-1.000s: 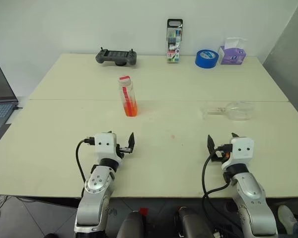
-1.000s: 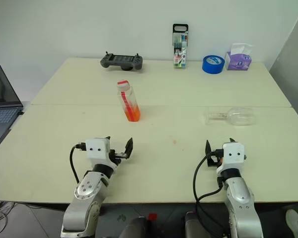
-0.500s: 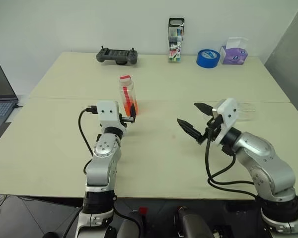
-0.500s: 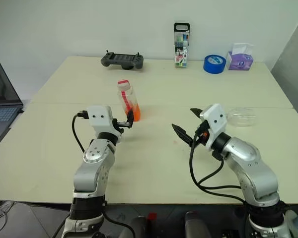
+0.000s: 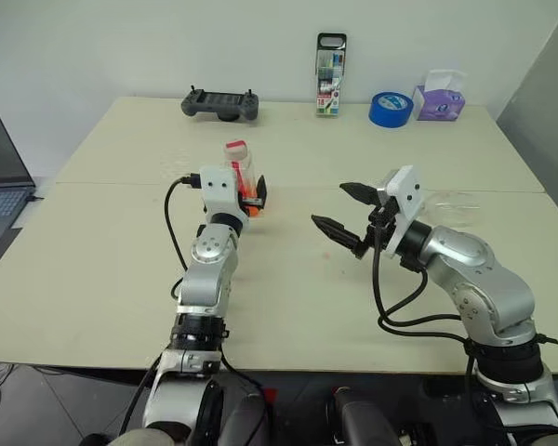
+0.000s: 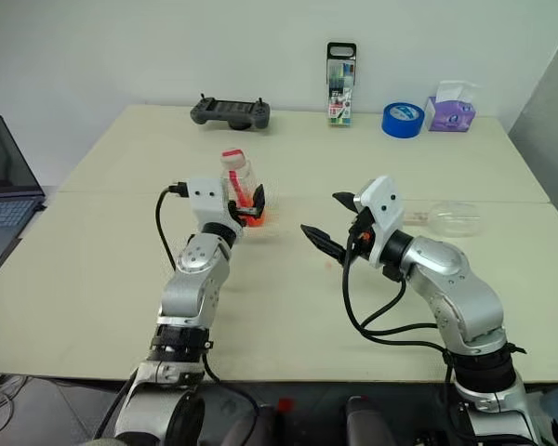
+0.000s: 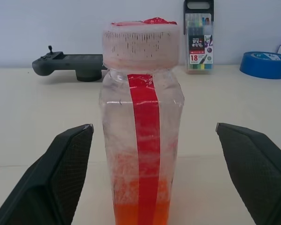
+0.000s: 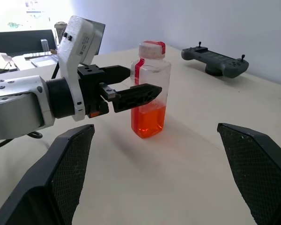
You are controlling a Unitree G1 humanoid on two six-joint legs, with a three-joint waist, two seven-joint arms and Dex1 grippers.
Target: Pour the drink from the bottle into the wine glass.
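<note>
The bottle stands upright left of the table's middle, clear with a red strip and a whitish cap with red tape on top. The orange-red drink fills only its bottom part. My left gripper is open and level, one finger on each side of the bottle, close to it but not touching. My right gripper hangs open above the table's middle, pointing left towards the bottle. The wine glass lies on its side at the right, partly hidden behind my right wrist.
Along the far edge sit a black controller, a case of coloured markers, a blue tape roll and a purple tissue box. A laptop stands off the table's left side.
Both arms have lifted from the near edge. The left gripper moved forward up to the bottle. The right gripper rose and swung left towards the bottle. Both stayed open.
</note>
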